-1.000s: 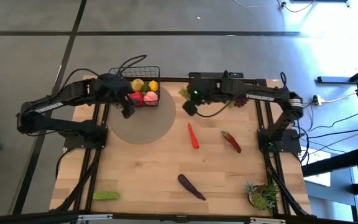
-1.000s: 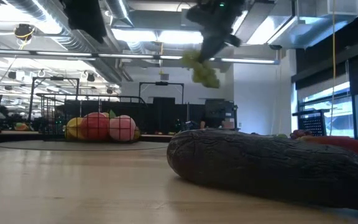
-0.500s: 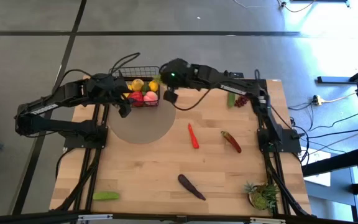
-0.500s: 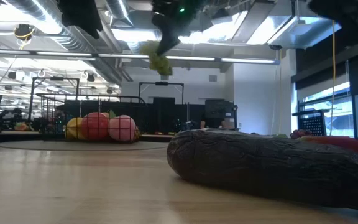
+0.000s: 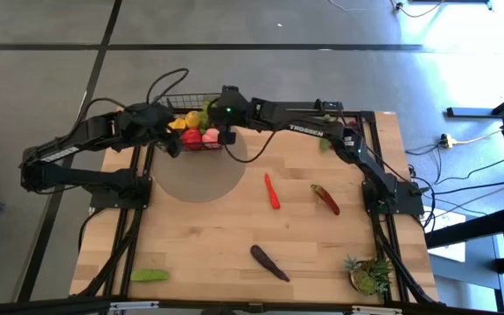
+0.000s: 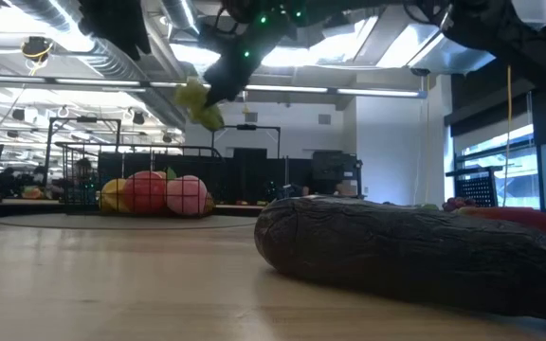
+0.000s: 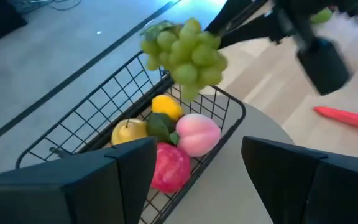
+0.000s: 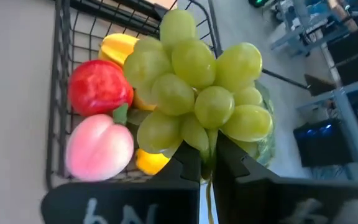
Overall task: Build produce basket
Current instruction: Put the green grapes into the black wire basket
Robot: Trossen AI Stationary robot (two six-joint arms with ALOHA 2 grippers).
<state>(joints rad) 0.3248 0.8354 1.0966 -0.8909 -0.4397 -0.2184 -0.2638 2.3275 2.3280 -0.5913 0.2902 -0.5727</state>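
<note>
Above the wire basket (image 5: 198, 118) at the surface's far edge, the right pincer (image 8: 205, 163) hangs clamped on a bunch of green grapes (image 8: 194, 93); the left pincer (image 7: 194, 165) waits beside the basket, fingers apart. Inside lie apple (image 7: 169, 168), peach (image 7: 197, 134) and lemons (image 7: 165, 107). Two chilies (image 5: 271, 190), eggplant (image 5: 269, 262) and cucumber (image 5: 150, 275) remain, well apart on open surface.

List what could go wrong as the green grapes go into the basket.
1. The right gripper pinches the green grapes only by the thin stem, so the bunch may swing or slip before release.
2. The basket already holds an apple, a peach and yellow fruit, so the grapes might roll off the pile.
3. The left gripper sits open right beside the basket, so the arms could bump.
</note>
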